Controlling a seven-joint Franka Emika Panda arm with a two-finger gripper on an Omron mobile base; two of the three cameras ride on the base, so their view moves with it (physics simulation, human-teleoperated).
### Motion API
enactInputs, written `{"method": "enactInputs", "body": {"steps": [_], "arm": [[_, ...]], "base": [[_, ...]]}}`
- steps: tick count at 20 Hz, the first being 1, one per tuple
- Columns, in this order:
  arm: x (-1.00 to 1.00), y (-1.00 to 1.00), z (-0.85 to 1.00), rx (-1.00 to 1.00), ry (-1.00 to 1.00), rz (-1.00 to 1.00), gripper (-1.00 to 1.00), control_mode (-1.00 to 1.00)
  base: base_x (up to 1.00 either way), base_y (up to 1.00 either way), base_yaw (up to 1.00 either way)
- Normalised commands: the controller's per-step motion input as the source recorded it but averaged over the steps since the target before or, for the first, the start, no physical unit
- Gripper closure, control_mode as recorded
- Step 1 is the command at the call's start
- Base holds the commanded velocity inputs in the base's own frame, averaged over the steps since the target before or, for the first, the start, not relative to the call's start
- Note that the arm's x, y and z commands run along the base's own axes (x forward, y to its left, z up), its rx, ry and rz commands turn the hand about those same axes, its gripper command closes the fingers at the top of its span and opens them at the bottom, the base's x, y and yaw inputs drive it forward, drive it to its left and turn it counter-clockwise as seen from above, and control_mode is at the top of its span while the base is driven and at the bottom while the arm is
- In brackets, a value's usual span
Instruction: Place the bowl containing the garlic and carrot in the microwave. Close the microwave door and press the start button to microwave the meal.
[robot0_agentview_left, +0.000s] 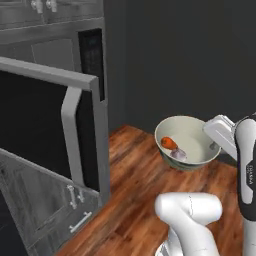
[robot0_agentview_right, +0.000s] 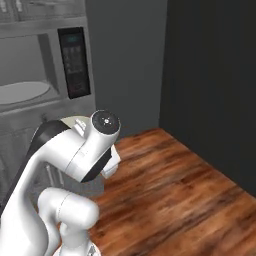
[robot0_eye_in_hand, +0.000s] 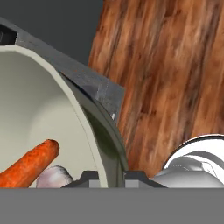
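In the left base view the white arm rises from about five o'clock, its forearm running up the right edge, and its hand reaches in from three o'clock to the rim of the round pale greenish-beige bowl (robot0_agentview_left: 189, 141). The bowl sits above the reddish-brown wooden floor (robot0_agentview_left: 135, 200), held off it. Inside lie the short stubby orange-red carrot (robot0_agentview_left: 169, 143) and, touching it at its five o'clock, the small pale greyish-white garlic bulb (robot0_agentview_left: 178, 154). At nine o'clock the wide dark-glass microwave door (robot0_agentview_left: 47, 132) stands swung open, its long vertical silver bar handle (robot0_agentview_left: 71, 135) facing the bowl. One fingertip shows inside the bowl just below the hand here.

In the right base view the arm bends up from seven o'clock, its elbow at centre covering nearly all of the bowl. At ten o'clock the built-in silver-framed microwave (robot0_agentview_right: 47, 75) shows its open cavity and black keypad panel (robot0_agentview_right: 75, 62). A dark wall fills the right side; wooden floor spreads toward four o'clock.

In the hand view the gripper (robot0_eye_in_hand: 108, 178) straddles the bowl's rim, one dark finger (robot0_eye_in_hand: 89, 177) inside the wall and one outside, clamped on it. The carrot lies at seven o'clock with the garlic just beside it, both cut off by the bottom edge. Wood grain fills from one to four o'clock.
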Motion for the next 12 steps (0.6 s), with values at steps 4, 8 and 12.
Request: {"method": "enactInputs", "body": {"steps": [4, 8, 12], "arm": [[0.0, 0.0, 0.0, 0.0, 0.0, 0.0, 1.0, 1.0], [0.0, 0.0, 0.0, 0.0, 0.0, 0.0, 1.0, 1.0], [0.0, 0.0, 0.0, 0.0, 0.0, 0.0, 1.0, 1.0]], "base": [[0.92, 0.0, 0.58], [0.64, 0.0, 0.63], [0.61, 0.0, 0.62]]}}
